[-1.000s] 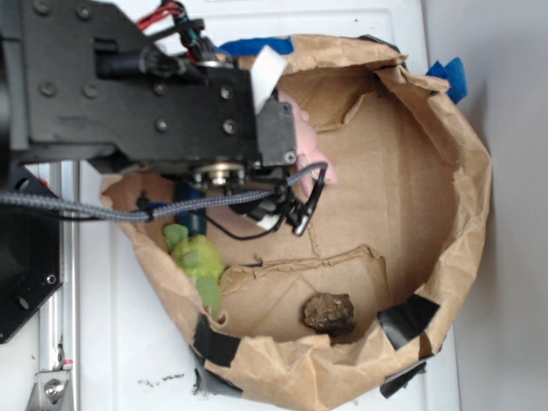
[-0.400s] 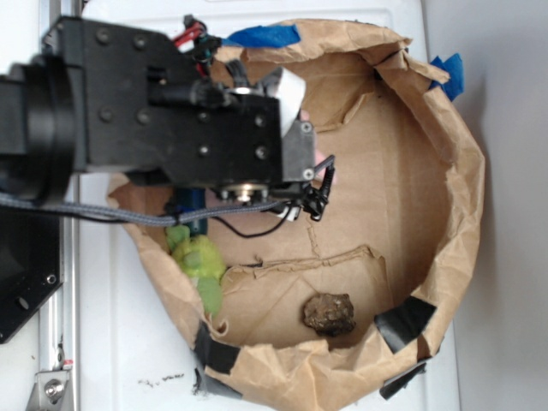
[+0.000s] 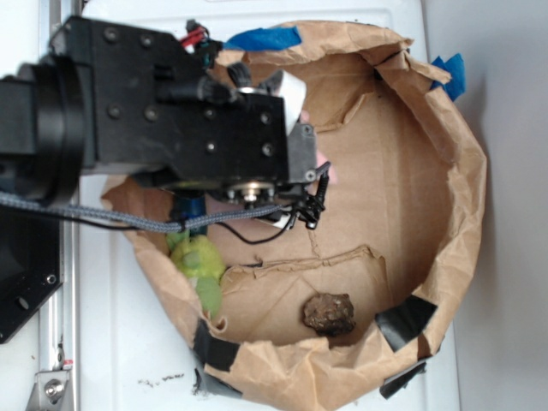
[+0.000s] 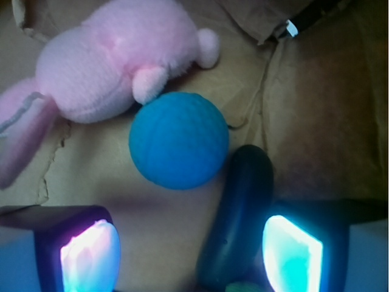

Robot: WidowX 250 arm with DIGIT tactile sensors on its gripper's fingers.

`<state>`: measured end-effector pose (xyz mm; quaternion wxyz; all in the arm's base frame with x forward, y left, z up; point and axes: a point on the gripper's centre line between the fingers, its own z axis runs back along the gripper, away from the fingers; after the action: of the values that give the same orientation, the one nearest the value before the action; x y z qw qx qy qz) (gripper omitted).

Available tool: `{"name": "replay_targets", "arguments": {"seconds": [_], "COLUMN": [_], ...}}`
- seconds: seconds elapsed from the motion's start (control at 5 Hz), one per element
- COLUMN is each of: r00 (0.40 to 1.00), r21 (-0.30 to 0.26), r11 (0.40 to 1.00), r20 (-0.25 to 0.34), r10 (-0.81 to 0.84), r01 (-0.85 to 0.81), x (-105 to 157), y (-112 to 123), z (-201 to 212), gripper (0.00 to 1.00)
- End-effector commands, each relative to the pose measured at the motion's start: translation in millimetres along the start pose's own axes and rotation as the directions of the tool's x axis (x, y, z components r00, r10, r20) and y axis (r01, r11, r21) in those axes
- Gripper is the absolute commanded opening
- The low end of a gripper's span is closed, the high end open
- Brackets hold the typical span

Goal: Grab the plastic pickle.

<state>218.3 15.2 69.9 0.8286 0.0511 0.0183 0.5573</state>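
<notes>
Gripper over the paper bag, jaws wide, nothing held.

From the wrist camera, gripper point(image 4: 191, 252) fingers stand well apart; the pickle point(image 4: 238, 222) lies between them, close against the right-hand finger point(image 4: 290, 252), its upper end beside the blue ball point(image 4: 179, 148). Pink plush toy point(image 4: 109, 64) touches the ball. Paper bag point(image 3: 445, 214) also holds a green plush point(image 3: 199, 261) and a brown lump point(image 3: 329, 312).

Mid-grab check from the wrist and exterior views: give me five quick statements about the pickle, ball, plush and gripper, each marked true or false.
1. The plastic pickle lies between the two fingers of the gripper. True.
2. The gripper is shut on the pickle. False: it is open, with a wide gap to the left finger.
3. The blue ball lies beside the pickle. True.
4. The pink plush lies between the fingers. False: it lies beyond the ball.
5. The brown lump sits inside the paper bag. True.
</notes>
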Motion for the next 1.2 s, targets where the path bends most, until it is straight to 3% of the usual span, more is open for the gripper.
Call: {"name": "replay_targets", "arguments": {"seconds": [0.0,1.0], "r00": [0.999,0.998], "r21": [-0.033,-0.130], "r11": [0.999,0.989], "r20": [-0.040,0.013], "r10": [0.007,-0.068], "r01": [-0.008,0.069], "x": [2,18], "y": [20,30], "z": [6,-12], "gripper": [1.00,1.00]}}
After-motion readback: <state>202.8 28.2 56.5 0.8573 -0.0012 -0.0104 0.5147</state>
